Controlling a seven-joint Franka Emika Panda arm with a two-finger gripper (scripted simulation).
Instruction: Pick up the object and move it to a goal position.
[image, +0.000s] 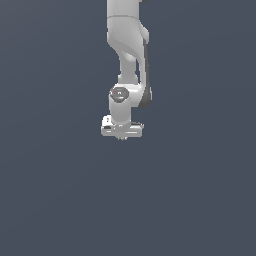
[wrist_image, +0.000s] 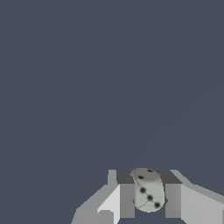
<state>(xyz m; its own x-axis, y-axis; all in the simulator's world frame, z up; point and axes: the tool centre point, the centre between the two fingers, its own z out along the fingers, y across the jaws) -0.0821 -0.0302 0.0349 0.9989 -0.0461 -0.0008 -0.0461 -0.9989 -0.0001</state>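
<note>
In the wrist view my gripper (wrist_image: 148, 192) is shut on the object (wrist_image: 148, 189), a small pale grey-white die-like piece with black dots, held between the two grey fingers (wrist_image: 127, 199). In the exterior view the white arm hangs from above the frame with the gripper (image: 121, 136) pointing down. There the object is only a tiny pale speck (image: 121, 138) at the fingertips, barely showing below the hand.
A plain dark blue-grey surface (image: 200, 200) fills both views. No other objects, containers or edges show.
</note>
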